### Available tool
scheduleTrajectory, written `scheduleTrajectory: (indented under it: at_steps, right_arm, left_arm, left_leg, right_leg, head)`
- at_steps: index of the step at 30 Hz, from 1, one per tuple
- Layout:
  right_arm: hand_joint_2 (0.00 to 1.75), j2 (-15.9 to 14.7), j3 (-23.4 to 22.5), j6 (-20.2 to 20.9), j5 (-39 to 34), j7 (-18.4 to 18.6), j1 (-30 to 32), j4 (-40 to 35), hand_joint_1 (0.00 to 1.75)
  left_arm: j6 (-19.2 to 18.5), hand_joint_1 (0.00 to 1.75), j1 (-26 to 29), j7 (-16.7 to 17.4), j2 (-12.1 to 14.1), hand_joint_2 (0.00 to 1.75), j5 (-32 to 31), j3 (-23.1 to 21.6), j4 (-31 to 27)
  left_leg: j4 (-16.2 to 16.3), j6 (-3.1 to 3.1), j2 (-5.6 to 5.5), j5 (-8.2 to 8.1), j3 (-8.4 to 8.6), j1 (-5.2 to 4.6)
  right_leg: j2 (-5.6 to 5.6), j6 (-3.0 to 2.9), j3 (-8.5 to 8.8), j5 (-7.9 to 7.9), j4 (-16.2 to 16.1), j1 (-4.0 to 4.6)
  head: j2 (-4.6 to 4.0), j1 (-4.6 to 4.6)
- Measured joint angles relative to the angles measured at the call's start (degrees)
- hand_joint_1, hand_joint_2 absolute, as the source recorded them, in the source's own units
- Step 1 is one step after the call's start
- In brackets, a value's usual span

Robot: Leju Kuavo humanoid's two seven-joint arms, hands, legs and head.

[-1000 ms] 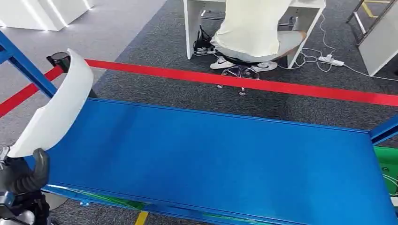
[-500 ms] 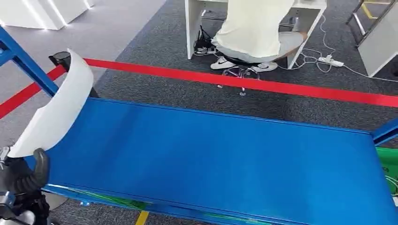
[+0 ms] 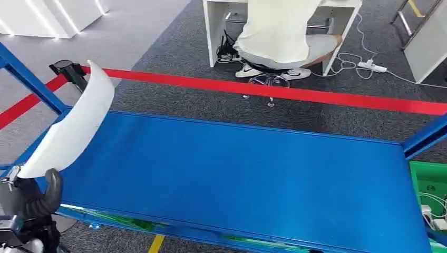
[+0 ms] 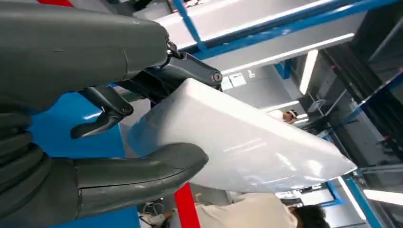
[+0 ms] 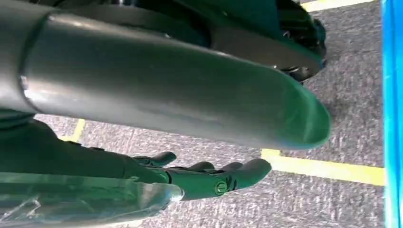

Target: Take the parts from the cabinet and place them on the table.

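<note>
Gripping white part (image 3: 74,124), left robot hand (image 3: 29,197).

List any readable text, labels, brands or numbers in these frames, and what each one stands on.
None can be read.
Small white labels on the structure behind the white part, seen from the left wrist: too small and blurred.
The blue table, red tape and left hand carry no visible lettering.

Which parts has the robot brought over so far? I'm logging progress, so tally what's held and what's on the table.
Curved white plastic part, held in the left hand: 1
Parts lying on the blue metal table: 0
Total: 1
</note>
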Motion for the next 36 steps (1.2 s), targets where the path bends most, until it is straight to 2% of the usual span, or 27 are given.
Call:
scheduleTrajectory:
  at_steps: [2,3,4,5,6,8,9,11,13,14,15,17,18,19,20,21,23,24,25,28,29,30,31,33,34,35,36]
  right_arm:
    - [0.0,0.2,0.0,0.2,0.1,0.2,0.0,0.0,0.0]
    - [0.0,0.3,0.0,0.2,0.1,0.2,0.1,0.0,0.0]
    - [0.0,0.4,0.0,0.2,0.1,0.2,0.1,0.0,0.0]
    - [0.0,0.4,0.0,0.3,0.1,0.3,0.1,0.0,0.0]
    - [0.0,0.5,0.0,0.3,0.2,0.5,0.1,0.0,0.0]
    - [0.0,0.6,0.1,0.3,0.3,0.7,0.0,0.0,0.0]
    - [0.0,0.7,0.1,0.3,0.4,0.7,0.0,0.0,0.0]
    - [0.0,0.8,0.1,0.3,0.4,0.7,0.0,0.0,0.0]
    - [0.0,0.8,0.1,0.3,0.5,0.7,0.1,0.0,0.0]
    - [0.0,0.8,0.1,0.3,0.5,0.7,0.2,0.0,0.0]
    - [0.0,0.8,0.1,0.3,0.5,0.7,0.2,0.0,0.0]
    - [0.0,0.8,0.2,0.3,0.5,0.7,0.1,0.0,0.0]
    - [0.0,0.8,0.2,0.3,0.5,0.7,0.1,0.0,0.0]
    - [0.0,0.8,0.2,0.3,0.5,0.7,0.2,0.0,0.0]
    - [0.0,0.8,0.2,0.3,0.5,0.7,0.2,0.0,0.0]
    - [0.0,0.8,0.2,0.3,0.5,0.7,0.1,0.0,0.0]
    - [0.0,0.8,0.2,0.3,0.5,0.7,0.0,0.0,0.0]
    - [0.0,0.8,0.3,0.3,0.5,0.7,-0.2,0.0,0.0]
    - [0.0,0.8,0.3,0.2,0.5,0.7,-0.2,0.0,0.0]
    - [0.0,0.8,0.4,0.2,0.5,0.8,-0.1,0.0,0.0]
    - [0.0,0.9,0.4,0.2,0.5,0.8,-0.1,0.0,0.0]
    - [0.0,0.9,0.4,0.2,0.5,0.9,-0.2,0.0,0.0]
    - [0.0,0.9,0.4,0.1,0.5,0.8,-0.2,0.0,0.0]
    - [0.0,0.9,0.5,0.2,0.5,0.8,-0.1,0.0,0.0]
    - [0.0,0.9,0.5,0.2,0.5,0.8,-0.1,0.0,0.0]
    - [0.0,0.9,0.5,0.2,0.5,0.8,-0.1,0.0,0.0]
    - [0.0,0.9,0.5,0.1,0.5,0.8,0.0,0.0,0.0]
  left_arm:
    - [-0.2,1.75,0.0,0.3,0.2,1.75,-0.4,-0.1,-0.2]
    - [-0.2,1.75,0.1,0.4,0.3,1.75,-0.5,-0.1,-0.2]
    - [-0.2,1.75,0.2,0.4,0.4,1.75,-0.5,-0.1,-0.2]
    - [-0.2,1.75,0.2,0.5,0.5,1.75,-0.5,-0.1,-0.2]
    - [-0.2,1.75,0.2,0.5,0.6,1.75,-0.5,-0.1,-0.2]
    - [-0.2,1.75,0.2,0.6,0.6,1.75,-0.5,-0.1,-0.5]
    - [-0.2,1.75,0.1,0.7,0.6,1.75,-0.6,-0.1,-0.6]
    - [-0.2,1.75,0.0,0.7,0.6,1.75,-0.6,-0.2,-0.7]
    - [-0.2,1.75,0.2,0.7,0.6,1.75,-0.6,-0.1,-0.7]
    - [-0.2,1.75,0.2,0.7,0.6,1.75,-0.6,-0.1,-0.8]
    - [-0.2,1.75,0.1,0.7,0.6,1.75,-0.6,-0.1,-0.8]
    - [-0.2,1.75,0.3,0.7,0.6,1.75,-0.6,0.0,-0.8]
    - [-0.2,1.75,0.3,0.7,0.6,1.75,-0.6,0.0,-0.8]
    - [-0.3,1.75,0.3,0.7,0.6,1.75,-0.6,0.0,-0.8]
    - [-0.3,1.75,0.3,0.7,0.6,1.75,-0.6,0.0,-0.8]
    - [-0.4,1.75,0.4,0.7,0.6,1.75,-0.5,0.0,-0.8]
    - [-0.4,1.75,0.4,0.7,0.6,1.75,-0.5,0.0,-0.8]
    - [-0.4,1.75,0.4,0.7,0.7,1.75,-0.5,0.0,-0.8]
    - [-0.4,1.75,0.4,0.7,0.7,1.75,-0.4,0.0,-0.8]
    - [-0.4,1.75,0.3,0.7,0.7,1.75,-0.4,0.0,-0.8]
    - [-0.4,1.75,0.3,0.7,0.6,1.75,-0.4,0.0,-0.8]
    - [-0.4,1.75,0.4,0.7,0.7,1.75,-0.4,0.0,-0.8]
    - [-0.4,1.75,0.4,0.7,0.7,1.75,-0.4,0.0,-0.8]
    - [-0.4,1.75,0.4,0.7,0.9,1.75,-0.4,0.0,-0.8]
    - [-0.4,1.75,0.4,0.7,0.9,1.75,-0.4,0.0,-0.8]
    - [-0.4,1.75,0.4,0.7,1.0,1.75,-0.4,0.0,-0.8]
    - [-0.4,1.75,0.4,0.7,1.0,1.75,-0.3,0.0,-0.8]
  left_leg:
    - [8.9,-0.25,0.0,-5.36,-3.52,-0.02]
    - [13.1,-0.25,0.0,-7.21,-5.02,-0.02]
    - [15.2,-0.16,0.0,-7.86,-5.5,-0.05]
    - [14.3,0.01,0.0,-7.11,-4.5,-0.13]
    - [11.2,0.25,0.0,-5.52,-2.39,-0.16]
    - [1.0,0.86,0.0,-2.04,4.28,-0.25]
    - [-3.0,1.09,0.01,-2.51,6.67,-0.43]
    - [-3.2,1.34,-0.06,-1.7,6.1,-0.72]
    - [-3.3,2.21,-0.04,-0.83,5.76,-1.01]
    - [-3.6,2.6,0.17,-0.09,5.4,-0.59]
    - [-3.6,2.89,0.24,0.28,5.03,-0.6]
    - [-3.6,3.3,0.34,1.15,3.92,-0.63]
    - [-3.5,3.33,0.37,1.64,3.25,-0.68]
    - [-3.5,3.3,0.38,2.09,2.63,-0.71]
    - [-3.5,3.26,0.38,2.5,2.08,-0.71]
    - [-3.4,3.14,0.37,2.9,1.55,-0.7]
    - [-3.4,2.69,0.34,3.57,0.85,-0.63]
    - [-3.3,2.32,0.33,3.9,0.67,-0.65]
    - [-3.3,2.0,0.35,4.2,0.45,-0.8]
    - [-3.4,0.96,0.35,5.05,0.43,-0.6]
    - [-3.4,0.6,0.3,5.3,0.29,-0.54]
    - [-2.7,0.29,0.27,3.93,-0.14,-0.41]
    - [-0.5,-0.01,0.27,0.91,-0.94,-0.41]
    - [7.4,-0.37,0.27,-5.16,-3.36,-0.37]
    - [11.1,-0.5,0.27,-6.72,-4.31,-0.37]
    - [12.9,-0.55,0.27,-6.79,-4.43,-0.36]
    - [12.4,-0.55,0.27,-5.64,-3.42,-0.36]
  right_leg:
    - [-0.17,-0.51,-0.97,0.58,0.0,0.19]
    - [-0.25,-0.58,-1.46,0.94,0.0,0.32]
    - [-0.27,-0.55,-1.98,1.33,0.0,0.4]
    - [-0.3,-0.51,-2.5,1.77,0.1,0.48]
    - [-0.29,-0.43,-2.93,2.16,0.1,0.52]
    - [-0.25,-0.12,-3.56,2.94,0.1,0.52]
    - [-0.25,0.21,-3.78,3.23,0.2,0.75]
    - [-0.33,0.9,-3.92,4.02,-0.1,0.77]
    - [-0.32,1.7,-3.83,4.99,-0.8,0.46]
    - [-0.36,1.99,-4.14,4.73,-0.5,0.31]
    - [-0.44,2.23,-5.23,2.29,1.0,0.34]
    - [-0.47,2.65,-7.79,-4.25,9.5,0.3]
    - [-0.46,2.75,-9.03,-6.58,14.1,0.32]
    - [-0.46,2.82,-9.39,-7.49,16.8,0.33]
    - [-0.46,2.83,-8.47,-7.03,16.8,0.33]
    - [-0.47,2.77,-6.21,-5.59,14.4,0.34]
    - [-0.51,2.55,1.37,-2.35,4.0,0.33]
    - [-0.5,2.37,4.12,-3.79,-0.9,0.36]
    - [-0.32,1.85,5.0,-3.25,-1.2,0.7]
    - [-0.28,0.66,3.6,-3.1,-1.0,1.01]
    - [-0.36,0.01,3.41,-2.49,-1.5,0.81]
    - [-0.58,-0.44,3.14,-2.01,-1.5,0.64]
    - [-0.57,-0.76,3.03,-1.51,-1.5,0.62]
    - [-0.64,-1.1,1.78,-0.55,-1.4,0.67]
    - [-0.65,-1.08,1.11,-0.11,-1.4,0.69]
    - [-0.65,-0.97,0.52,0.29,-1.4,0.7]
    - [-0.64,-0.85,-0.05,0.7,-1.3,0.7]
  head:
    - [0.0,-0.07]
    - [0.0,-0.07]
    - [0.0,-0.04]
    - [0.0,-0.06]
    - [0.0,-0.04]
    - [0.0,-0.04]
    - [0.0,-0.11]
    - [0.0,0.0]
    - [0.0,0.0]
    - [0.0,-0.04]
    - [0.0,0.22]
    - [0.0,0.33]
    - [0.0,0.33]
    - [0.0,0.33]
    - [0.0,0.31]
    - [0.0,0.35]
    - [0.0,0.33]
    - [0.0,0.35]
    - [0.0,0.2]
    - [0.0,0.13]
    - [0.0,0.26]
    - [0.0,0.2]
    - [0.0,-0.07]
    - [0.0,-0.17]
    - [0.0,-0.2]
    - [0.0,-0.17]
    - [0.0,-0.2]
